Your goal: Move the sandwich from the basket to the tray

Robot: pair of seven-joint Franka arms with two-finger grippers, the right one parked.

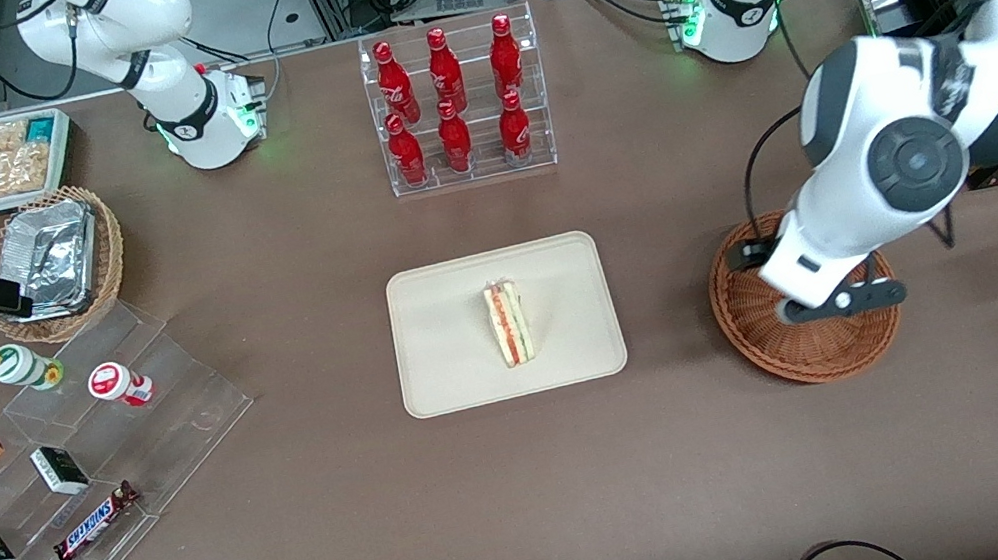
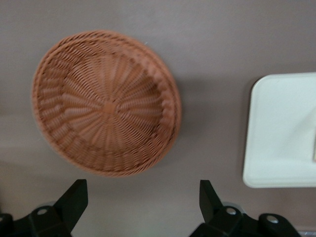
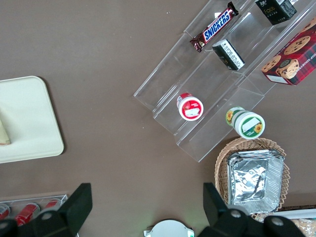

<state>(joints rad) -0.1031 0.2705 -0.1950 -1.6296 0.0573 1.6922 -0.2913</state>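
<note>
Your hand (image 2: 140, 205) hangs above the wicker basket (image 1: 774, 345), fingers (image 2: 74, 197) spread wide and holding nothing (the basket's woven floor shows bare). The sandwich (image 1: 508, 322) rests mid-tray (image 1: 440, 351), cut edge up. Farthest stands the rack of red bottles (image 1: 457, 105).

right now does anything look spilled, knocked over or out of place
Nothing stands out. The sandwich sits on the tray, filling edge up. The basket is empty and upright, and the open gripper hovers above it.
</note>
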